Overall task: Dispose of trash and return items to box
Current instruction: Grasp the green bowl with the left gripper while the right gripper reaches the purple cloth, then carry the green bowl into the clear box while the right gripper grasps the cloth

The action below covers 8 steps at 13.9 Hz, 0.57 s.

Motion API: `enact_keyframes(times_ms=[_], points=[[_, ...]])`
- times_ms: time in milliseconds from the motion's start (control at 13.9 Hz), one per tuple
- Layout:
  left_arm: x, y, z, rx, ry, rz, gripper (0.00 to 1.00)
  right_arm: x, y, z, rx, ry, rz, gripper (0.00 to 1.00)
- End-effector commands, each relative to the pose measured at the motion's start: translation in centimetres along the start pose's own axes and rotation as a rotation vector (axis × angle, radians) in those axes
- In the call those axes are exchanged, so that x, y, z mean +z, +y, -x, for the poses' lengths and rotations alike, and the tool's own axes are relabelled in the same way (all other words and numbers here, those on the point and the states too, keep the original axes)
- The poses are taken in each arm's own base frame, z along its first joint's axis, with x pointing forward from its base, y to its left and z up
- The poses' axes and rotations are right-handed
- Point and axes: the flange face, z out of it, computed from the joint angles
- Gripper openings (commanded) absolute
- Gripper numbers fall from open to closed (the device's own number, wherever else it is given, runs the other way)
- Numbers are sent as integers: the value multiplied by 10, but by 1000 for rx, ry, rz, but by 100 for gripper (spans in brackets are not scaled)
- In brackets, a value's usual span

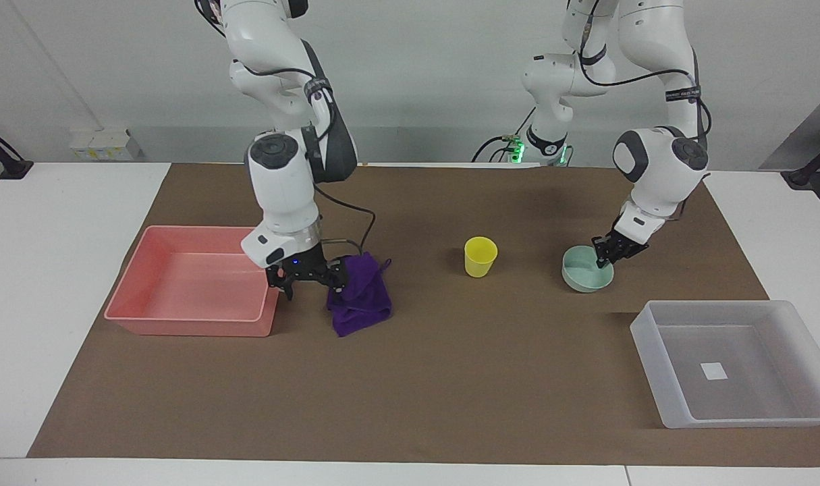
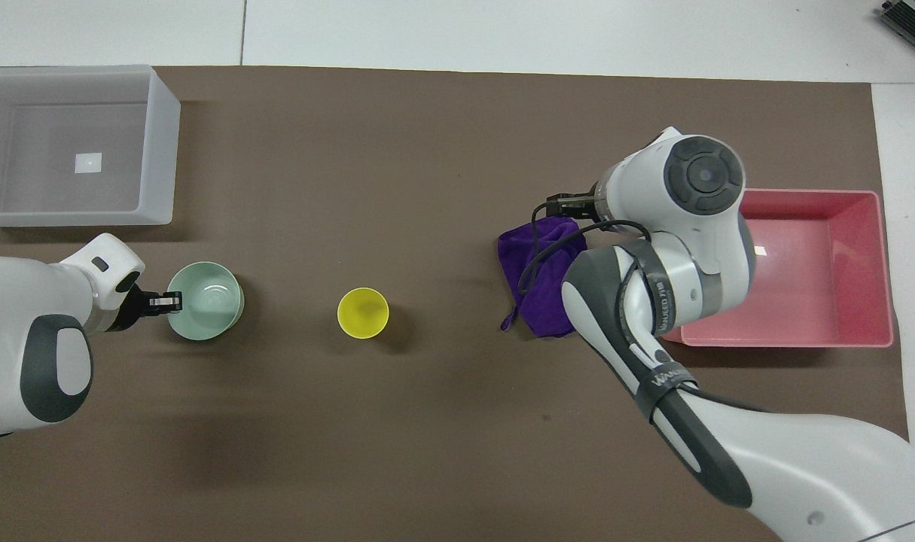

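The trash, a purple rag (image 1: pixel 364 300) (image 2: pixel 536 305), lies on the brown mat beside the pink tray. My right gripper (image 1: pixel 313 281) is open above the rag's tray-side edge. The right arm's wrist hides part of this gripper in the overhead view. The yellow cup (image 1: pixel 480 256) (image 2: pixel 363 313) stands upright mid-mat. The mint-green bowl (image 1: pixel 582 277) (image 2: pixel 208 302) sits toward the left arm's end. My left gripper (image 1: pixel 609 252) (image 2: pixel 171 302) is shut on the bowl's rim. The box (image 1: pixel 652 354) (image 2: pixel 160 150), a frosted tray, holds only its sticker.
The pink tray (image 1: pixel 180 325) (image 2: pixel 803 309) sits at the right arm's end of the mat, close to the rag and the right gripper. White table surface borders the brown mat.
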Motion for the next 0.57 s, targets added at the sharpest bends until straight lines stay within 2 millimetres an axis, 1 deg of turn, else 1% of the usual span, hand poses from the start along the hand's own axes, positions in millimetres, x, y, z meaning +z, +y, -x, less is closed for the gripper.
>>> enact_keyframes(times_ms=[0,72,143,215,287,358,430,502], points=[[-4,1,-2,-3,14,5,0,9,-7,18,-5,-10,1,100],[-14,2,-9,1,13,8,0,20,-6,28,-7,-35,9,100],[-27,2,-18,5,4,14,0,30,-14,39,-23,-43,8,100],[-43,0,-27,20,0,19,0,39,-16,44,-31,-23,0,100],[-57,-1,-35,39,-6,24,0,40,-13,46,-32,-16,-3,100],[-70,-11,-45,40,-9,26,0,42,-10,46,-32,-18,-1,100],[-81,-15,-56,42,-18,29,0,43,-11,47,-30,-23,0,100],[-96,-13,-70,56,-17,29,0,44,-10,48,-29,-26,1,86]])
